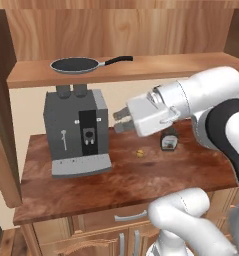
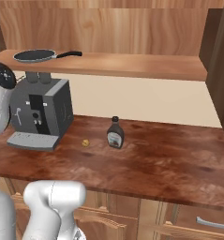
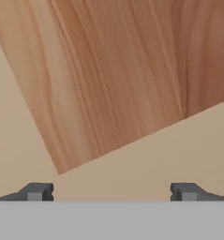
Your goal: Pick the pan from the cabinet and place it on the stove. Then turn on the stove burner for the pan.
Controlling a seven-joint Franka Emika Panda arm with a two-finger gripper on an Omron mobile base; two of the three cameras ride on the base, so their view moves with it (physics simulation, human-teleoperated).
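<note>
One pan [image 1: 75, 65] lies flat on the wooden shelf [image 1: 156, 67] of the cabinet, toward the shelf's left end, its thin black handle pointing right along the board; from the right base view the same pan [image 2: 35, 56] sits at the far left of the shelf [image 2: 132, 65]. Directly under it on the dark wood counter [image 1: 141, 180] stands a grey coffee machine [image 1: 77, 131], its two round knobs on top just below the shelf edge. To the right of the machine a small yellowish crumb-like item [image 1: 140, 153] lies on the counter, too small to identify. Next comes the gripper [image 1: 120, 121], held in the air well below the shelf and to the right of the coffee machine's upper half, pointing left toward it, with nothing between its fingers. In the hand view the two dark fingertips [image 3: 36, 191] stand wide apart at either side, facing a slab of pale wood grain and beige wall. Just right of the gripper, partly behind the white wrist, a small dark syrup bottle [image 1: 169, 139] stands upright on the counter; the right base view shows this bottle [image 2: 115, 133] clear of everything, with the yellowish item [image 2: 85, 142] near its left.
</note>
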